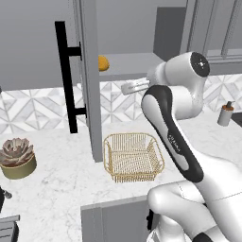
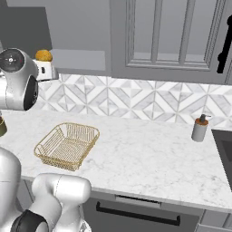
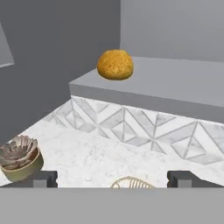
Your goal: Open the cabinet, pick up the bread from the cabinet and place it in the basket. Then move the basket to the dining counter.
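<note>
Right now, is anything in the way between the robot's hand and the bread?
Nothing visible blocks it. The cabinet door is swung open, the bread sits bare on the shelf, and the open gripper faces it across empty air.

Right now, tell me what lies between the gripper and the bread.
Nothing. In the hand view the open gripper faces the bread across open air, with bare cabinet shelf around it and backsplash below.

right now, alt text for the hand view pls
A golden bread sits near the front edge of an open grey cabinet shelf, ahead of the open gripper. Below lie a marble worktop and a potted succulent.
</note>
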